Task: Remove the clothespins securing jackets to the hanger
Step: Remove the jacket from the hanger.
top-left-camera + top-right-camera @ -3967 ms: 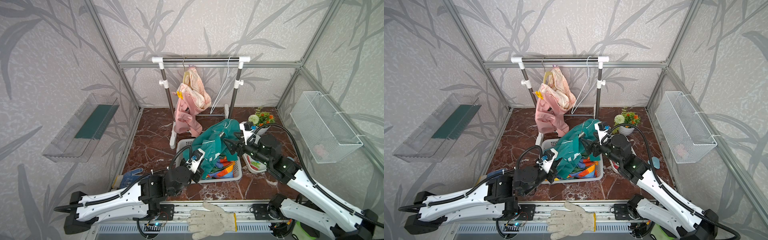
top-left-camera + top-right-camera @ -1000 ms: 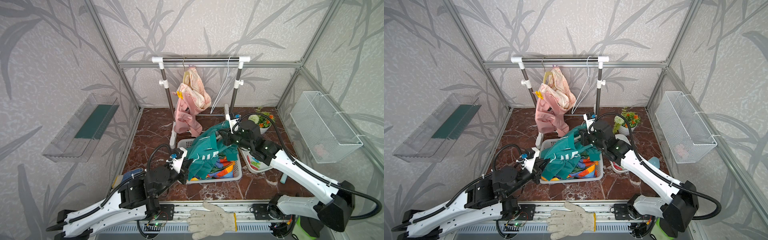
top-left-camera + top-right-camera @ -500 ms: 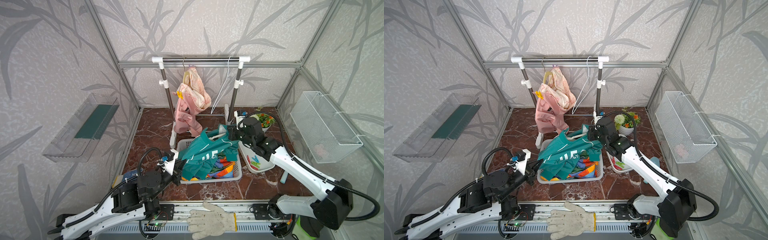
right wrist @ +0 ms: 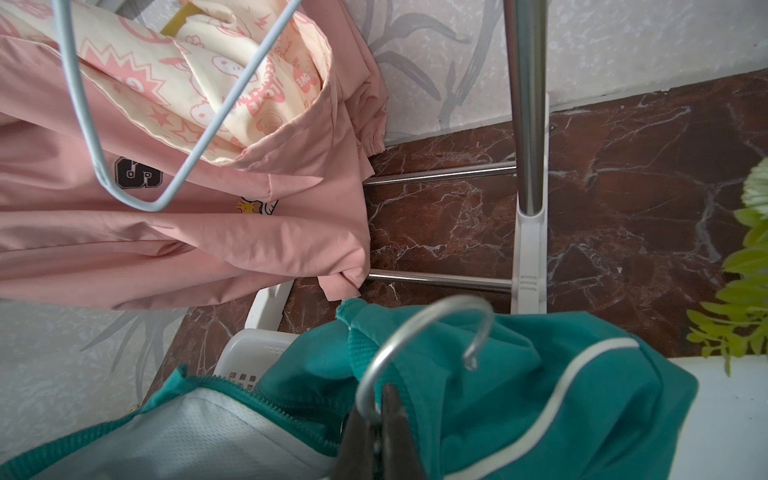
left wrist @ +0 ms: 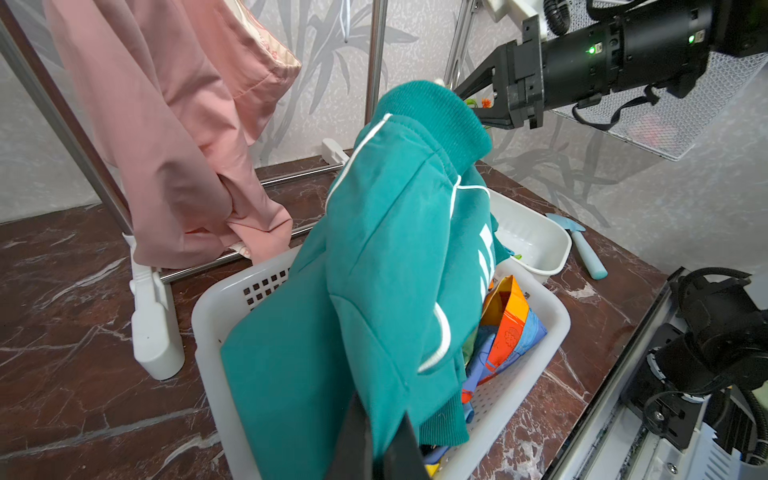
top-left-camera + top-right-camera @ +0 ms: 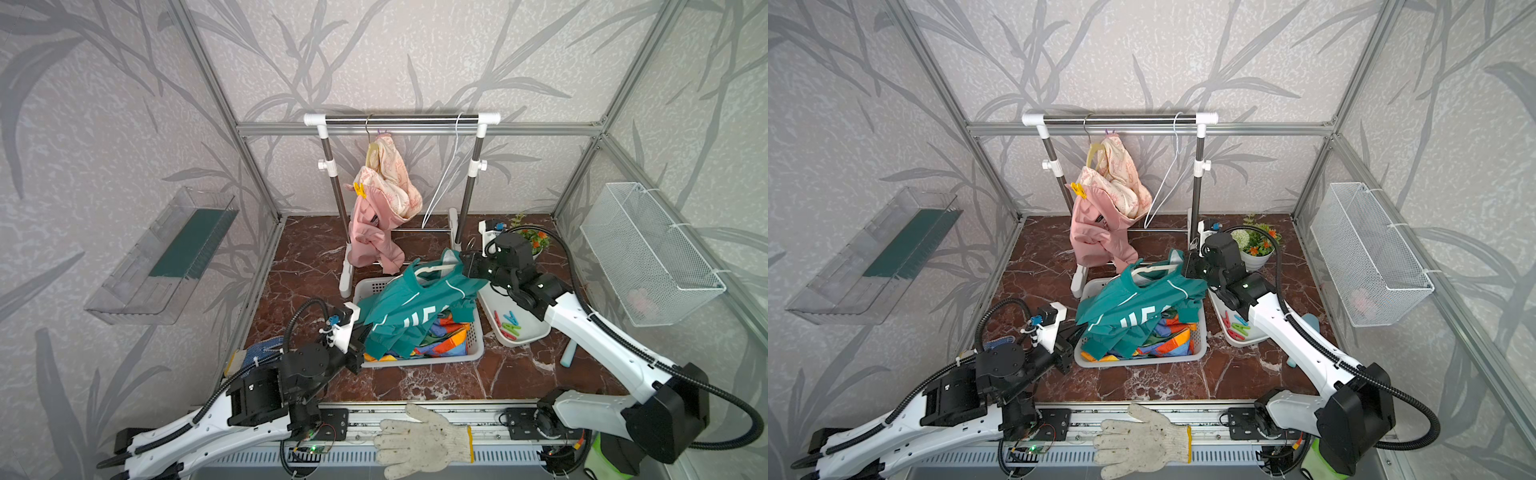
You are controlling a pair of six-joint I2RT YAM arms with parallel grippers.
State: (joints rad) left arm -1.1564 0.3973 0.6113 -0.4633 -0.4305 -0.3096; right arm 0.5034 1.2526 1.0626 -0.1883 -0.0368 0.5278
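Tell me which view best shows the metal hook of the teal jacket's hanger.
Right wrist: the hook fills the foreground, its base pinched in the shut right gripper above the teal jacket. In both top views it's a thin loop by the gripper. In the left wrist view I can't make it out.

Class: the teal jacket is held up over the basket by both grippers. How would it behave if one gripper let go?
The teal jacket looks floppy: it sags between the left gripper and the right gripper, so it would probably swing and slump into the white basket.
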